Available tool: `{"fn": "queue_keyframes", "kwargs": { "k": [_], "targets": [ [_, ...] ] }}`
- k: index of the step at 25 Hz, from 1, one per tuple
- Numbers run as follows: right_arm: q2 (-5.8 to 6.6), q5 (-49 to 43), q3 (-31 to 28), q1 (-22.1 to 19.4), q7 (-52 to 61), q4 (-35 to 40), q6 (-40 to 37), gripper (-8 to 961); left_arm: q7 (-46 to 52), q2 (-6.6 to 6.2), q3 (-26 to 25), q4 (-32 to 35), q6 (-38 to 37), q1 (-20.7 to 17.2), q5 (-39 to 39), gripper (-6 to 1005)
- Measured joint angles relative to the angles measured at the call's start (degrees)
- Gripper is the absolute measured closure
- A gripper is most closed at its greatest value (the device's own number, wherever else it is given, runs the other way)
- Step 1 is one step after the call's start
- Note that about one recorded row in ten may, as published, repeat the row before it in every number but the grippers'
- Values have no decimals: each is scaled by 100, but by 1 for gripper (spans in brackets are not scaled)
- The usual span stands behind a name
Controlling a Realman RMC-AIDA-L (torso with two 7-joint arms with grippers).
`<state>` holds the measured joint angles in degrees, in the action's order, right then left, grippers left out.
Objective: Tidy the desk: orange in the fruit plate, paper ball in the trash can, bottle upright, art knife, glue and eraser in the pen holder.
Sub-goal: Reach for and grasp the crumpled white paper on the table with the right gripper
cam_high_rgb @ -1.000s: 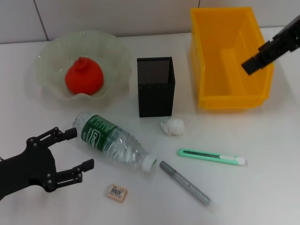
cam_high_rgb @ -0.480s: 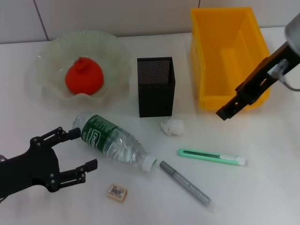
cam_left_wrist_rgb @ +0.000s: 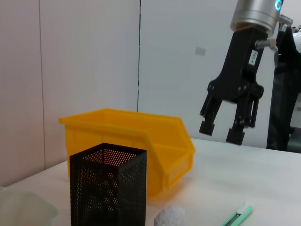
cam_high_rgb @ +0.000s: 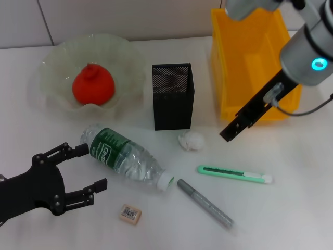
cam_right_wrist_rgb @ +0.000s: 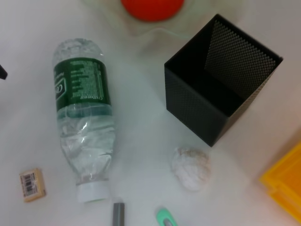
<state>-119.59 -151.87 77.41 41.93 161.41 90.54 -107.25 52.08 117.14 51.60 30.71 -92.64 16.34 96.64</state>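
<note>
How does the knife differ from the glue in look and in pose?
The knife is green with a white end; the glue is a grey stick. The knife lies almost level across the head view; the glue lies slanted, its upper end by the bottle cap. The knife looks flat, the glue round. Both lie loose on the table, outside the holder.

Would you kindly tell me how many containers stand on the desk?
3: a glass plate at far left, a black mesh holder mid-desk, a yellow bin at far right. None seems hidden.

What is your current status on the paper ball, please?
Right gripper open above paper ball, not touching. Left gripper open beside lying bottle. Nothing in the way.
</note>
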Motion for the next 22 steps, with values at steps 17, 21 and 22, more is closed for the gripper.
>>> {"fn": "queue_keyframes", "kwargs": {
  "k": [17, 21, 22],
  "targets": [
    [-19, -3, 1174, -758, 378, -518, 1759, 233, 47, -12, 16, 10, -43, 29, 0, 144],
    [-21, 90, 1280, -860, 399, -650, 2109, 234, 54, -16, 2, -1, -67, 35, 3, 145],
    [-20, 145, 1297, -868, 399, -703, 2178, 235, 54, -16, -2, -4, -74, 36, 4, 145]
  ]
}}
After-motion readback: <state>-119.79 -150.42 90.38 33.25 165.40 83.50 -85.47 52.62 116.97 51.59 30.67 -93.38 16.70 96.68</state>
